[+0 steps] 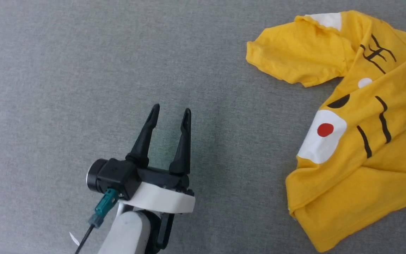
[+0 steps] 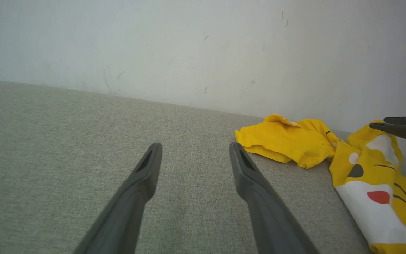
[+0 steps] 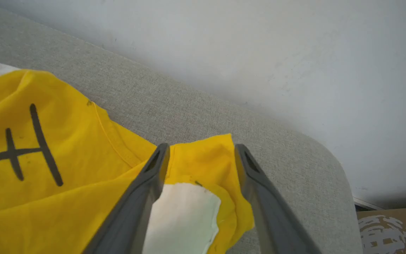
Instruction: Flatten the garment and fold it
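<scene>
Tiger T-shirt (image 1: 351, 176) crumpled by bench (image 1: 83, 70) corner, long axis perhaps toward wall (image 2: 189, 42); left of it bare, left pincer (image 1: 172, 108) spread; right pincer (image 3: 202, 148) spread astride fold.

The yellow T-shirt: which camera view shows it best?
The head view: the T-shirt lies crumpled, most of it visible from above. The left wrist view shows a sleeve and the cheek print side-on; the right wrist view shows one corner close-up.
</scene>
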